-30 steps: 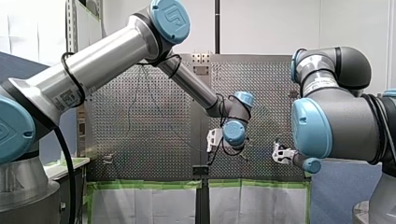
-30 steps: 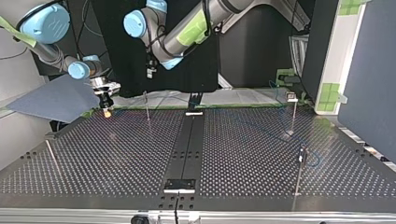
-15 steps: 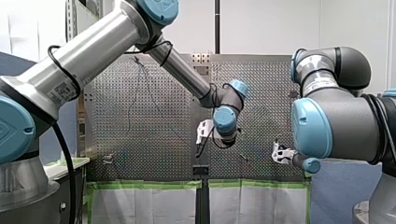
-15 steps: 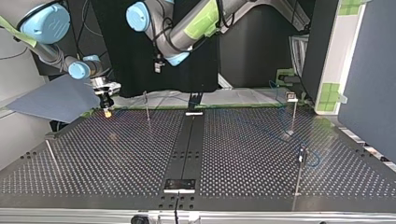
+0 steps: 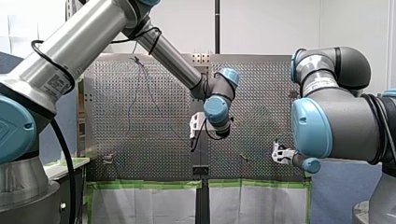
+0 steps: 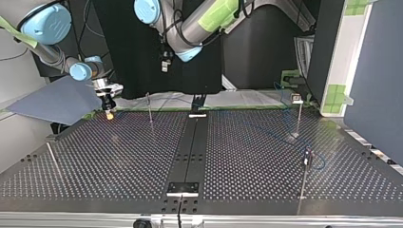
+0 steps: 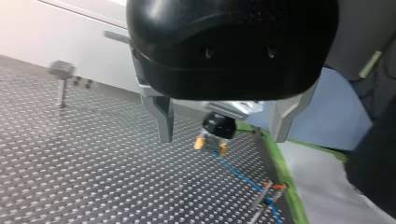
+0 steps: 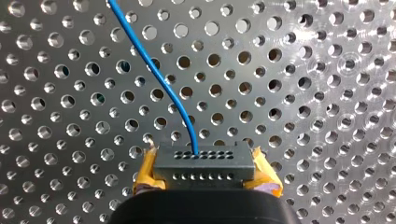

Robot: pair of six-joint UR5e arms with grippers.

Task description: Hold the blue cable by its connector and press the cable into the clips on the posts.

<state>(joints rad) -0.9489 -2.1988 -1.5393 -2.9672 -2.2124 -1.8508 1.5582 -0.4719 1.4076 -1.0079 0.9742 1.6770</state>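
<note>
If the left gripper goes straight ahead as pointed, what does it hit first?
Probably the right gripper holding the connector of the blue cable, dead ahead of the left gripper; depth unclear, so maybe the table first.

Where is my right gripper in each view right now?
Front view: my right gripper is low at the view's right.
Top view: my right gripper is far left, at the perforated table's far edge.
Left wrist view: it is ahead of my left gripper, between its fingers.
Right wrist view: its own, shut on the connector.
Landmark: the perforated table.
</note>
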